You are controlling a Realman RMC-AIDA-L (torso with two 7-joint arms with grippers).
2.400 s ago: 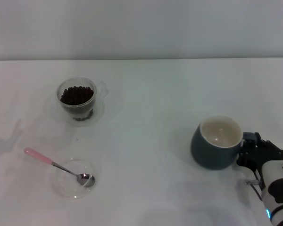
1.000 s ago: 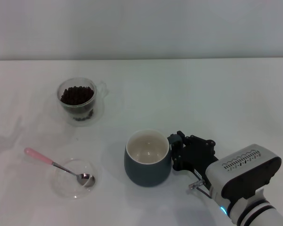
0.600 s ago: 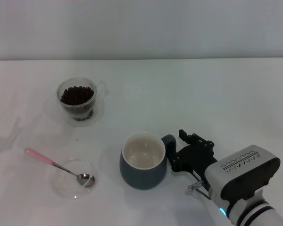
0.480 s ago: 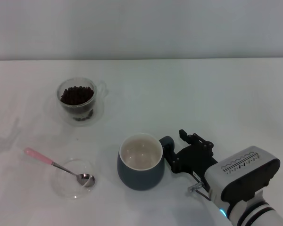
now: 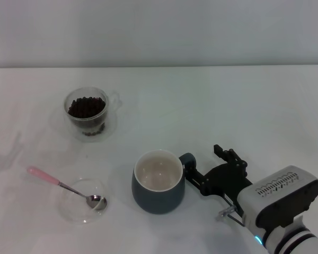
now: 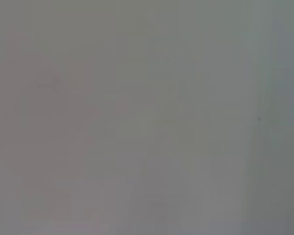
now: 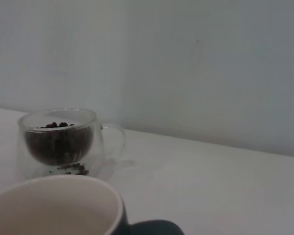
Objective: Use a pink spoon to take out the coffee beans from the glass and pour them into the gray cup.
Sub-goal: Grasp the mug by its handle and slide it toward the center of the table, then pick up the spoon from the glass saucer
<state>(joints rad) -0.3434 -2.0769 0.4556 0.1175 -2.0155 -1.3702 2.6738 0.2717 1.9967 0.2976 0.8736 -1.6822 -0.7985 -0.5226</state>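
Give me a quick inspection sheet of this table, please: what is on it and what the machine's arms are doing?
Surface: plain white table, no spills seen.
Gray cup: upright near the front, cream inside looks empty, handle toward the right tool.
Glass: upright at the far left, holding the coffee beans.
Pink spoon: untouched, bowl resting in a shallow clear dish, handle sticking out over the rim.
Clutter: nothing seen beyond the dish.
Right tool: open, just beside the cup handle, not gripping it.
Left tool: not in view; its wrist camera shows only a blank gray surface.
Cables: nothing seen.
Surroundings: bare pale wall behind the table.
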